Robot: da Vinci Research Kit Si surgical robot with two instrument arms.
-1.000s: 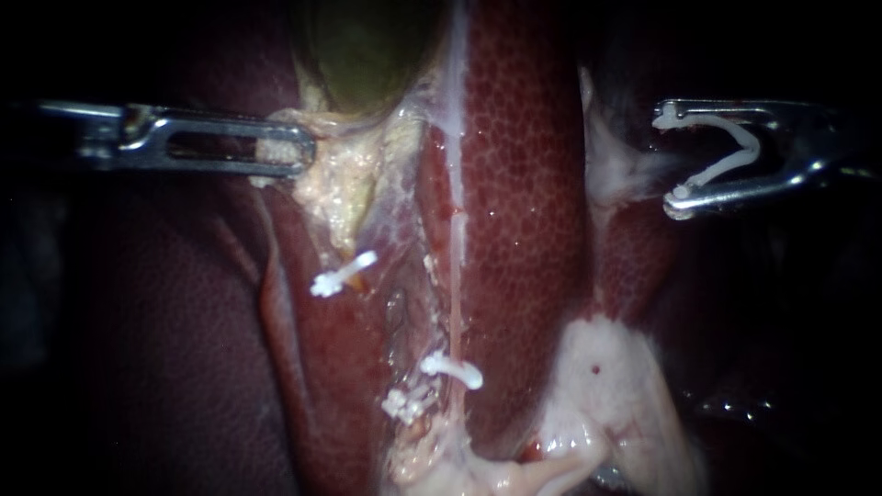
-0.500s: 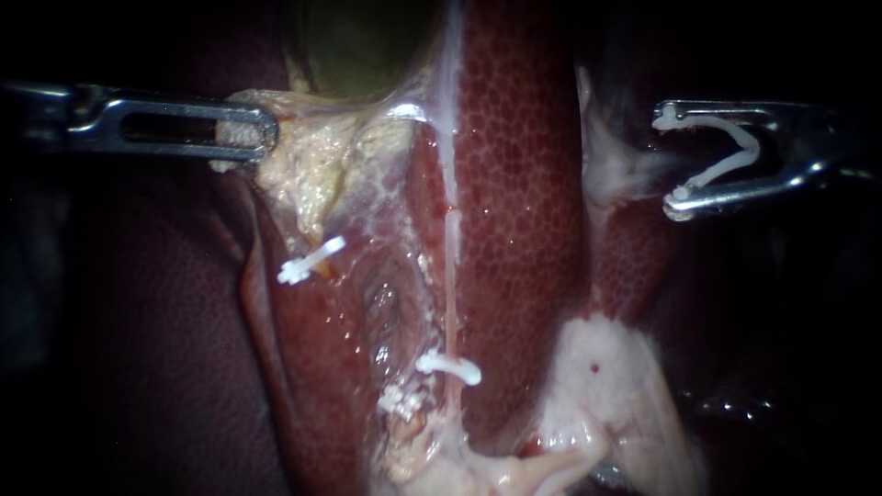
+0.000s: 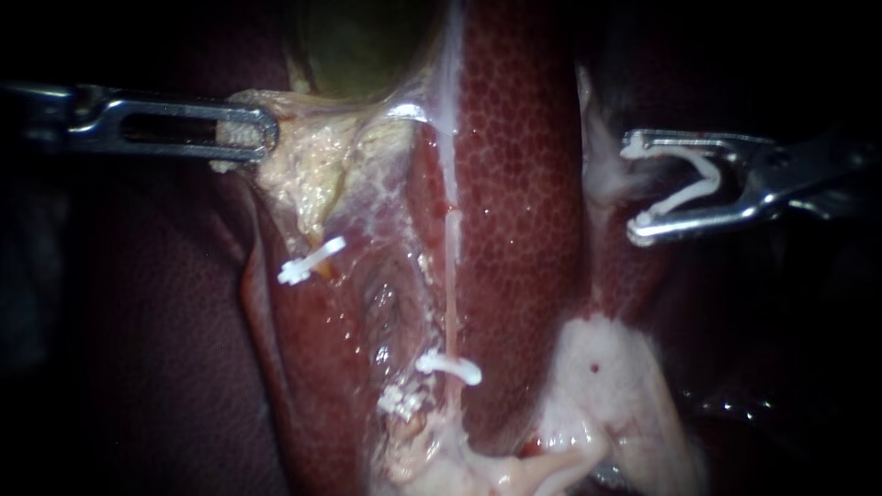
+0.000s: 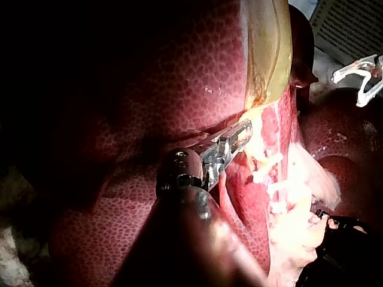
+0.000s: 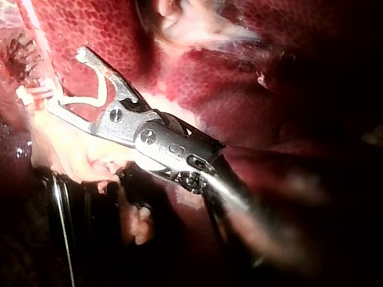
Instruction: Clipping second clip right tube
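site: pig's liver (image 3: pixel 524 165), dark red and mottled; the gallbladder (image 3: pixel 367 46) is an olive-green sac at the top of the endoscope view.
left instrument (image 3: pixel 262 129): shaft comes in from the left. Its slotted claw is closed on the pale fatty tissue (image 3: pixel 303 165) at the gallbladder's lower edge, and that tissue is stretched toward the left.
right instrument (image 3: pixel 634 186): shaft comes in from the right. Its claw is spread wide, with both halves bearing on the loaded clip.
loaded clip (image 3: pixel 712 174): white, V-shaped and open. It is seated inside the right instrument's claw, one end at each claw tip.
right tube (image 3: pixel 452 276): thin pale strand running down the groove of the liver, from below the gallbladder to the pale tissue at the bottom.
tube clip (image 3: pixel 450 367): white, closed across the right tube low on its length.
position of loaded clip: well apart from the right tube, on the far side of the liver lobe, just beside a whitish band (image 3: pixel 602 170) of tissue.
upper clip (image 3: pixel 312 260): white, below the fatty tissue, left of the right tube. What it grips cannot be told.
lower clip (image 3: pixel 400 402): white, just beside and below the tube clip, in pale tissue.
left wrist view: claw closed at the gallbladder's base; the right instrument is well apart beyond it.
right wrist view: open clip in the spread claw, with liver ahead.
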